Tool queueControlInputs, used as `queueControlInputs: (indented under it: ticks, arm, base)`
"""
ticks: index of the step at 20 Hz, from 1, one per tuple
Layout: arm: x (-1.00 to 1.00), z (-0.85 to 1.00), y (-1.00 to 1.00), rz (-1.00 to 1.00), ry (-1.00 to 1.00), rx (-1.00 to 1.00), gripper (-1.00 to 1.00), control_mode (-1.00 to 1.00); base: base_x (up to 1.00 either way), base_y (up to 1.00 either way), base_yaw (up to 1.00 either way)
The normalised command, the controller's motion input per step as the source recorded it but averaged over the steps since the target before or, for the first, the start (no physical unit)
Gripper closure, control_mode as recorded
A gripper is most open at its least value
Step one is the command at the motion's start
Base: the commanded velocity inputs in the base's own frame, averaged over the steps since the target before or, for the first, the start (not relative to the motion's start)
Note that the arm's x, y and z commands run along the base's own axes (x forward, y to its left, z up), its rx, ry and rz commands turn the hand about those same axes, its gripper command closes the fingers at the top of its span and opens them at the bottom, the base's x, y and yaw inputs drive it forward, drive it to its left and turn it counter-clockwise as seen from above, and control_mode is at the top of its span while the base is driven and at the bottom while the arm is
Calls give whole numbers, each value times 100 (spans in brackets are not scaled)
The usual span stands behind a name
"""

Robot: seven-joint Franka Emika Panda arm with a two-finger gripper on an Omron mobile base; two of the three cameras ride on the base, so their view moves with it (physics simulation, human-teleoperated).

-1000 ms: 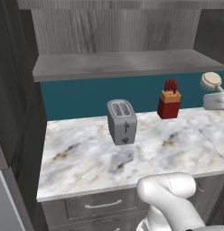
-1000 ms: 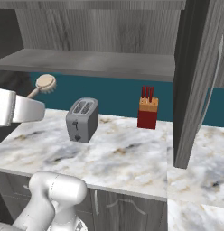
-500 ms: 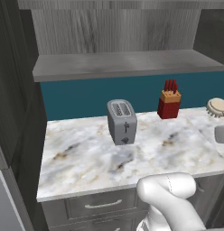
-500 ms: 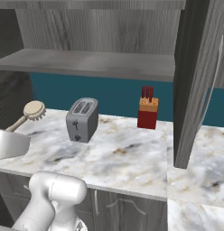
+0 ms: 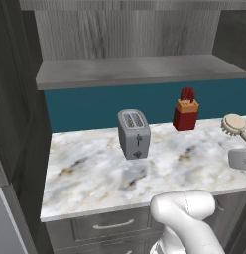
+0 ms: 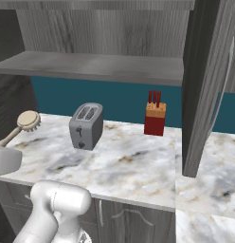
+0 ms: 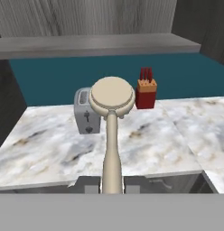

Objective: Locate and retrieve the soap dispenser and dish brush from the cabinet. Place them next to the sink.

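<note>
While my gripper (image 7: 112, 189) is clamped on the dish brush (image 7: 112, 117) handle, I see the toaster (image 7: 86, 116) at nine o'clock of its head, the knife block (image 7: 146, 94) at two o'clock.

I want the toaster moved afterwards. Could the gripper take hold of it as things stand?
Probably not yet: the gripper is shut on the dish brush. Nothing stands in front of the toaster on the counter.

Toaster (image 5: 134, 134) and knife block (image 5: 186, 110) stand toward the back of the counter (image 5: 90, 173); marble bare left of toaster, open passage.
</note>
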Motion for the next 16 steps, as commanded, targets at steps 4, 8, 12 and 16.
queueControlInputs:
  ticks: [4, 8, 12, 16]
  arm:
    - [0, 0, 6, 0, 0, 0, 100, -100]
    - [0, 0, 0, 0, 0, 0, 100, -100]
    - [-3, 0, 0, 0, 0, 0, 100, 100]
    - [0, 0, 0, 0, 0, 0, 100, 100]
  base:
    - [0, 0, 0]
    - [0, 0, 0]
    - [-7, 0, 0]
    - [-37, -1, 0]
